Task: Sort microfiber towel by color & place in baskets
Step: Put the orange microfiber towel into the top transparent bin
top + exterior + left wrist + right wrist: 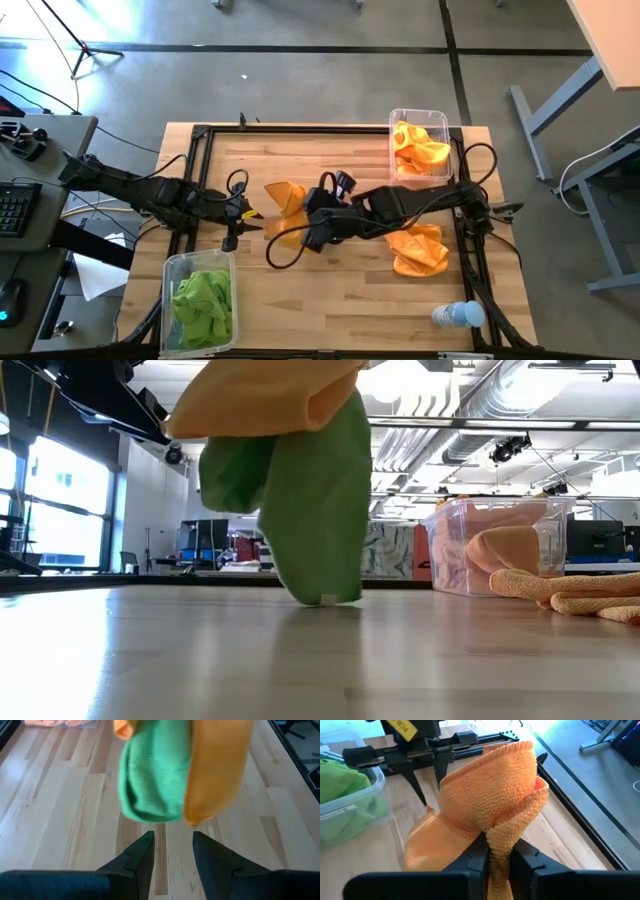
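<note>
My right gripper (pixel 303 222) reaches in from the table's right and is shut on an orange towel (pixel 490 790) near the table's middle. A green towel (pixel 315 490) hangs bunched under that orange towel (pixel 265 400), and its lowest tip reaches down to the tabletop. My left gripper (pixel 244 213) is open and faces the bundle from the left, a short way off; both cloths (pixel 155 775) show just beyond its fingers (pixel 142 852). A basket (pixel 200 300) of green towels stands at the near left. A basket (pixel 420 145) of orange towels stands at the far right. My right gripper pinches a bunched fold of the orange towel (pixel 497 837) between its two fingers, several layers thick, coming slantwise down from the table's right. The towel stands lifted and puffed up beyond the fingers (pixel 477 852). The green towel hangs below with it.
A loose pile of orange towels (pixel 418 250) lies on the table to the right of the middle, under the right arm. A small clear bottle with a blue cap (pixel 458 315) lies near the near right corner. Black frame rails (pixel 195 170) run along the table's sides.
</note>
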